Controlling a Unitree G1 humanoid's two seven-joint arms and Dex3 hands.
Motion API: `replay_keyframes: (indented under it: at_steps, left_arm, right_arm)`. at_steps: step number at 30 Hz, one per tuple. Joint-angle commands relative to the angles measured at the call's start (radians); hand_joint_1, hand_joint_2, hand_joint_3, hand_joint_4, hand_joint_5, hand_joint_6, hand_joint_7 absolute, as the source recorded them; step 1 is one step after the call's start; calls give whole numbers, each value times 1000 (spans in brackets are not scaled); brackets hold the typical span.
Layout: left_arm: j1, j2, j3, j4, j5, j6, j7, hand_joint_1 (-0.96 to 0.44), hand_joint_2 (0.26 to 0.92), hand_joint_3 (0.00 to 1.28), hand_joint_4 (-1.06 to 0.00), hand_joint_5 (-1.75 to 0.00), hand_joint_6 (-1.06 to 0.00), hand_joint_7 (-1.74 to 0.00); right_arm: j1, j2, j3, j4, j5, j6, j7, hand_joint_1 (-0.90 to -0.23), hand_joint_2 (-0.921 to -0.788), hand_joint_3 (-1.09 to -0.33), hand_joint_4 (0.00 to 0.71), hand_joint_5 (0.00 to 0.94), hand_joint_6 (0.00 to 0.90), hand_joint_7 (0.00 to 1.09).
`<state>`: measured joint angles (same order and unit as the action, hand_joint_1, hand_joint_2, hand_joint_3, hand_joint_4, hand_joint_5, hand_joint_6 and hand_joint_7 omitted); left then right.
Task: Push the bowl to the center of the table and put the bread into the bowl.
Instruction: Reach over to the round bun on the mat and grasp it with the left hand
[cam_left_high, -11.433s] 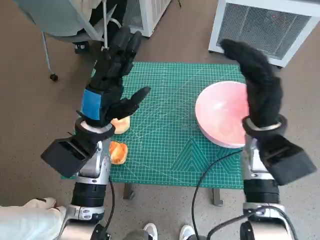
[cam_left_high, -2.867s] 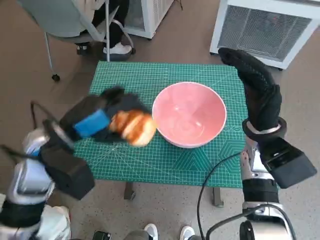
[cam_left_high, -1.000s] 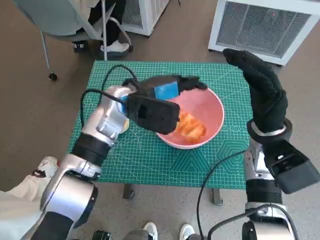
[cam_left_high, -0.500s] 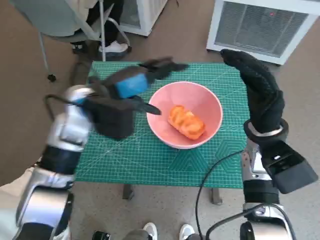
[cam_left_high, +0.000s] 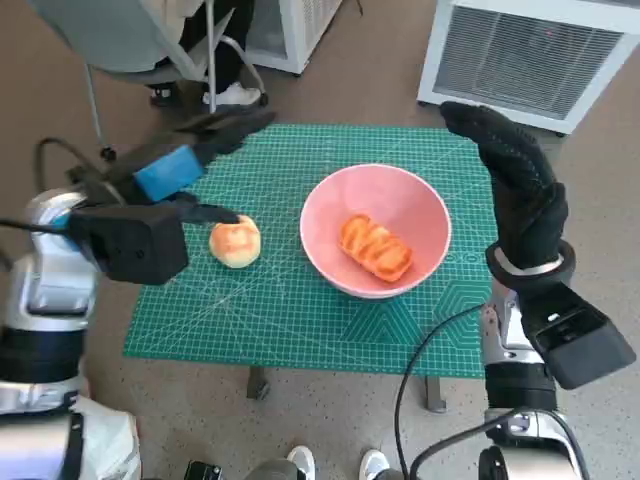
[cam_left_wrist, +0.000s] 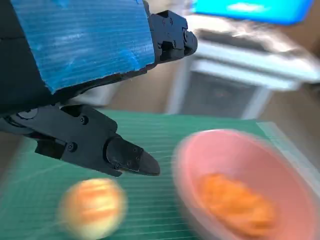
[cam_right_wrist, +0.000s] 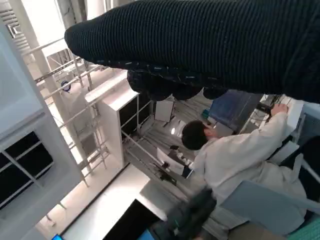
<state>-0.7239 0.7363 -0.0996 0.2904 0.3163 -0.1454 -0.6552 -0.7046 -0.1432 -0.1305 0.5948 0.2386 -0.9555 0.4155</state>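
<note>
The left hand (cam_left_high: 185, 160) has drawn back from the pink bowl (cam_left_high: 375, 230) toward the bench's left edge, fingers apart, empty. The bread (cam_left_high: 375, 248) lies in the bowl. A round bun (cam_left_high: 235, 241) sits on the green mat (cam_left_high: 300, 310). The right hand (cam_left_high: 515, 190) hovers, fingers together and curled.

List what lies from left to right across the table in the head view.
Left hand → round bun on the green mat → pink bowl holding the bread → right hand.
</note>
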Motion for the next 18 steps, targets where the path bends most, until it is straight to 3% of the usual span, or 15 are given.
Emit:
replay_keyframes:
  at_steps: [1,18]
  left_arm:
    - [21,27,-18,40,40,1,22,-244,863,1,-34,-4,-166,-82]
    - [-18,-16,-124,199,124,28,33,-209,851,0,-58,-6,-190,-47]
  right_arm:
    - [12,8,3,22,5,8,1,-604,-921,-768,321,13,-1,704]
    - [0,-1,3,45,12,-10,18,-596,-921,-770,322,14,-1,699]
